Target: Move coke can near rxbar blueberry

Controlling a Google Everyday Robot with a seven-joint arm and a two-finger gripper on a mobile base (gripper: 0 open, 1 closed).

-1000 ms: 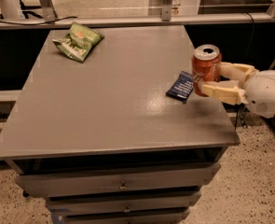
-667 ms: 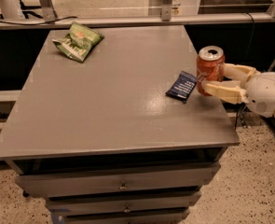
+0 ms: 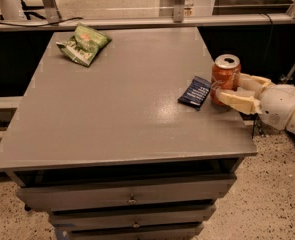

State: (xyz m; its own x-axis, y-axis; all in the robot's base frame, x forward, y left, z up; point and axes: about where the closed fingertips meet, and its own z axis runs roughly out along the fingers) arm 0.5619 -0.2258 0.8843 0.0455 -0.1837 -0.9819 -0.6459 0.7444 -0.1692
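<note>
- At the right edge of the tabletop (image 3: 117,119), the tool (image 3: 230,88) sat with its arm coming in from the right.
- Its two cream fingers (image 3: 235,101) lay on either side of the coke can (image 3: 225,73), pinching its lower body.
- The coke can stood upright, silver top up, close to the tabletop's right edge.
- The rxbar blueberry (image 3: 194,91) lay flat just left of the can, angled; whether the two touched could not be told.
- A green chip bag (image 3: 83,44) lay near the far left corner, well apart from both.
- Drawers (image 3: 132,199) ran below the tabletop's front.
</note>
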